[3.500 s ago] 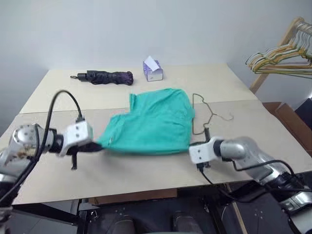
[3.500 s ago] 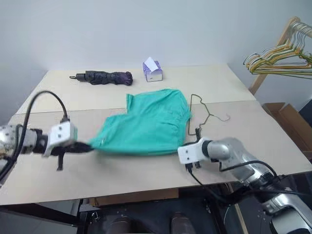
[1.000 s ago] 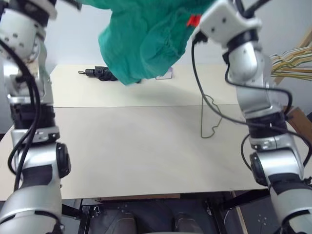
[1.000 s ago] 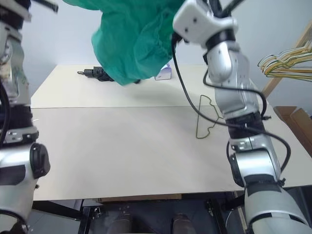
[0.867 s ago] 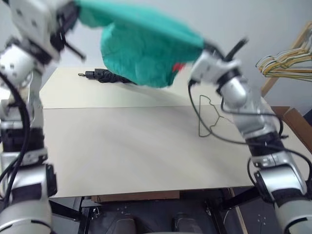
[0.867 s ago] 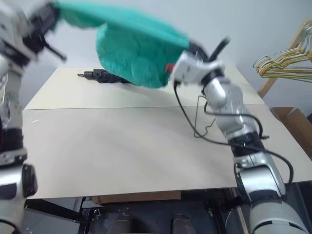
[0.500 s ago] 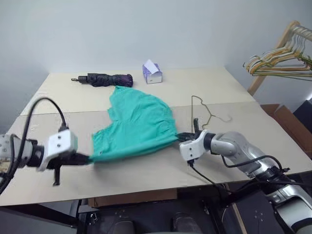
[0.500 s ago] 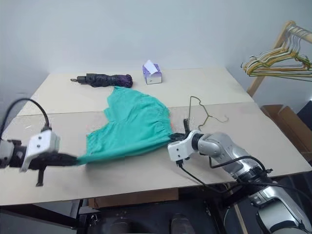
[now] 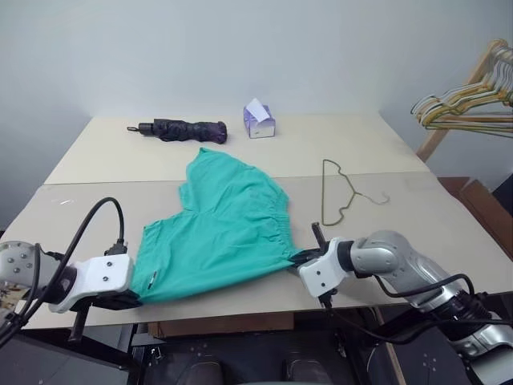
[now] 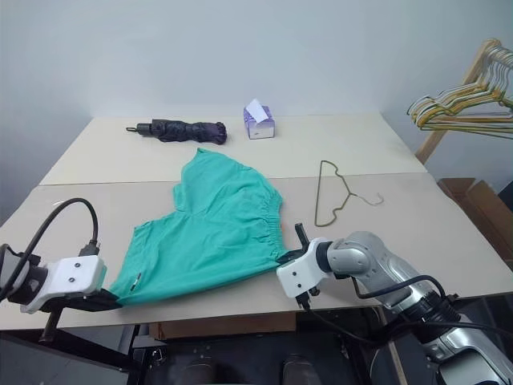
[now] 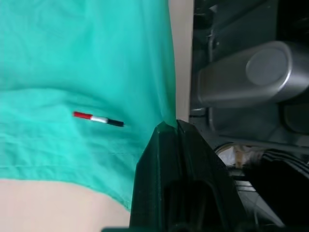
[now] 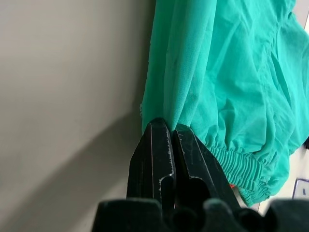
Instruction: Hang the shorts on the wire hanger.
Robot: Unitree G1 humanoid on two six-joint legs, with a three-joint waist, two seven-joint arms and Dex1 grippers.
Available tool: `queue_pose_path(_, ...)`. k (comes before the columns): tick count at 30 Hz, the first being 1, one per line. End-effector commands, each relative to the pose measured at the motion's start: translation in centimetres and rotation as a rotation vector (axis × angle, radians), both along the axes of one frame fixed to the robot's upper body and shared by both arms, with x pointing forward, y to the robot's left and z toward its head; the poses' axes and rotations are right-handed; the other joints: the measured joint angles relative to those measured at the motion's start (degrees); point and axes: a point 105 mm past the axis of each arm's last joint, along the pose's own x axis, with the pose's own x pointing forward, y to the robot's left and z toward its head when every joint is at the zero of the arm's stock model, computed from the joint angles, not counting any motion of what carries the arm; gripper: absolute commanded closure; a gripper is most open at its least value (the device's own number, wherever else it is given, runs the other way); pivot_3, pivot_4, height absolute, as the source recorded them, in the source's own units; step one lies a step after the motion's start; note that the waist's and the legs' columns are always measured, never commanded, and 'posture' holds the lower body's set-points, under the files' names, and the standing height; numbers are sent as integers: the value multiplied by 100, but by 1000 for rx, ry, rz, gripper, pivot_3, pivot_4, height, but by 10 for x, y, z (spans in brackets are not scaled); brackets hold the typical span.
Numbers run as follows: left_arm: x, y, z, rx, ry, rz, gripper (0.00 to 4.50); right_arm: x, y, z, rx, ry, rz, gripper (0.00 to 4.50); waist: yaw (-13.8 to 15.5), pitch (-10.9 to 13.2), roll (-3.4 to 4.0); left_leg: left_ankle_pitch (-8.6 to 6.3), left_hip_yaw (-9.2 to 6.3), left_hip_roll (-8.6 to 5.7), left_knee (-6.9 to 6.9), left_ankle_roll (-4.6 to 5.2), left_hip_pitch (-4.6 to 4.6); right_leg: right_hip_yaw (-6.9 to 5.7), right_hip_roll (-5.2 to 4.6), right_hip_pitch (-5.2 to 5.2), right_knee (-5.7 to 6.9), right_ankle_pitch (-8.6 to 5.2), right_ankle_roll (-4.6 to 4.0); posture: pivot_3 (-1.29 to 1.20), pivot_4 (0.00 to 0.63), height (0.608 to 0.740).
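Teal-green cloth, the shorts (image 9: 223,227), lies spread on the near half of the pale counter (image 9: 417,216), reaching from the near left edge up toward the middle, with the gathered waistband along its right side. Its near left corner is pinched in the left hand (image 11: 166,126), whose black fingers (image 11: 154,159) are pressed together on the cloth right at the counter's near edge; the pinched corner itself is hidden under them. The right hand (image 12: 172,126) is likewise clamped tight on a fold of the cloth at the near right corner, just beside the elastic waistband, and that fold disappears between its fingers (image 12: 155,145). From the left wrist, a small tag (image 11: 98,118) striped red, white and black shows on the cloth near the hem; any writing on it is too small to read. To the right of the shorts and apart from them, the wire hanger (image 9: 339,192) lies flat on the counter, its hook pointing right. On the far half of the counter lie a dark folded umbrella (image 9: 178,128) to the left and a small purple-and-white tissue box (image 9: 260,121) near the middle, its print illegible. At the far right a bunch of hangers (image 9: 465,104) on a wooden rack (image 9: 463,94) is cut off by the edge of view.
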Motion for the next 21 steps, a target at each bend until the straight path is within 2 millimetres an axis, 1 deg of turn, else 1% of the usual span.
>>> queue_pose_path(1,2,12,5,44,-1,21,3772,5,-20,12,-17,27,-75,3727,7,0,1,0,0,0,0,0,0,0,0,1,-1,0,0,56,0,740)
queue_pose_path(2,1,13,6,41,4,19,3520,1,-21,13,-14,47,-70,3445,16,0,-1,0,0,-1,0,0,0,0,-1,1,-1,0,0,55,0,740)
queue_pose_path(4,0,16,9,49,14,15,2804,-4,-22,18,4,80,-65,2676,21,0,-1,0,0,0,0,1,-1,-1,-1,2,-3,-1,0,53,0,740)
queue_pose_path(6,5,20,17,41,-6,27,2174,-8,-20,36,113,141,-85,1986,16,0,-1,0,0,0,0,1,0,-1,-1,2,-2,-3,4,53,0,740)
queue_pose_path(8,10,18,29,-11,-31,38,1554,-8,-20,52,209,184,-118,1323,15,0,0,-1,0,1,0,1,1,-1,0,2,-1,-9,15,50,0,740)
queue_pose_path(10,19,9,44,-109,-82,41,909,9,-26,65,309,189,-250,637,15,-2,-4,-1,0,1,1,1,2,-1,0,5,-2,-10,16,47,0,740)
queue_pose_path(12,28,0,53,-185,-126,41,264,29,-35,70,386,206,-420,0,9,-4,-6,-1,0,1,1,1,3,-2,0,6,-1,-12,20,40,0,740)
queue_pose_path(13,33,-4,57,-217,-156,40,37,35,-41,69,405,239,-491,0,6,-4,-6,-1,1,1,1,1,3,-1,0,5,-2,-11,18,40,0,740)
queue_pose_path(15,41,-13,62,-272,-194,48,37,41,-47,67,419,268,-560,0,8,-3,-5,-1,1,1,1,1,-1,-1,0,1,1,-3,5,35,0,740)
queue_pose_path(16,43,-19,64,-301,-206,33,37,46,-48,67,459,288,-612,0,8,-3,-5,-2,1,1,-1,2,-3,-1,1,0,0,-1,1,30,0,740)
queue_pose_path(18,48,-33,69,-373,-232,13,37,59,-51,64,534,317,-728,0,8,-4,-6,-4,0,1,0,7,-6,-1,2,-1,1,-1,1,25,0,740)
queue_pose_path(21,56,-51,78,-468,-267,-16,37,80,-55,52,625,372,-906,0,-21,-5,-7,-4,0,0,5,7,-3,1,4,0,11,0,-1,16,0,740)
